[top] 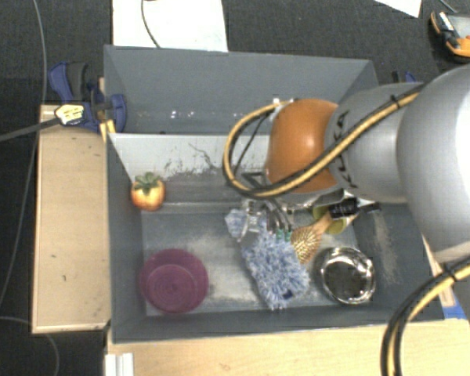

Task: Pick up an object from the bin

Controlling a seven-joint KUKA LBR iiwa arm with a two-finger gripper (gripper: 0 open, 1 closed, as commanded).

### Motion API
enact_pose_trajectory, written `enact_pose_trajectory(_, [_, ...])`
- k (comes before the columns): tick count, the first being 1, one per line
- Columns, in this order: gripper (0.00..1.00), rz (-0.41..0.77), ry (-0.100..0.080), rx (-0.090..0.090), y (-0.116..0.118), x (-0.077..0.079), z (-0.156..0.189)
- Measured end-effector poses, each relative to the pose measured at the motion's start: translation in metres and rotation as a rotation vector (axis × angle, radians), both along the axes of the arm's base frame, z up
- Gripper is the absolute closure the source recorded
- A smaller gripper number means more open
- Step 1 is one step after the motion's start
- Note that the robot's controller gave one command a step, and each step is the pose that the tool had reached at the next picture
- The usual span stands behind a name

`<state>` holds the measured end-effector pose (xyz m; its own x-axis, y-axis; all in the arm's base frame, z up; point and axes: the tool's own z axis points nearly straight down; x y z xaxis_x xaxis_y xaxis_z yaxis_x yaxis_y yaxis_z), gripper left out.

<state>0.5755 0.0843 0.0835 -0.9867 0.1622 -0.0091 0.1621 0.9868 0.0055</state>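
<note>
My gripper hangs below the arm's orange cover, near the middle of the bin. It is directly over the upper end of a blue fuzzy cloth-like thing, which stretches down toward the bin's front wall. A brush with golden bristles lies just right of the gripper, touching the blue thing. Whether anything is in the gripper's grasp is hidden by its body and cables.
A shiny metal cup stands at the front right. A purple round bowl sits at the front left. A small orange fruit with a green top lies against the left back wall. The arm covers the bin's right back corner.
</note>
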Motion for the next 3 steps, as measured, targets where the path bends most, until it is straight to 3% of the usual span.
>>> enact_pose_trajectory(1, [1.00, -0.001, 0.003, 0.000, 0.000, -0.001, 0.019])
enact_pose_trajectory(2, [1.00, -0.001, 0.006, 0.000, 0.000, -0.001, 0.061])
enact_pose_trajectory(3, [1.00, -0.001, -0.003, 0.001, 0.000, 0.001, 0.083])
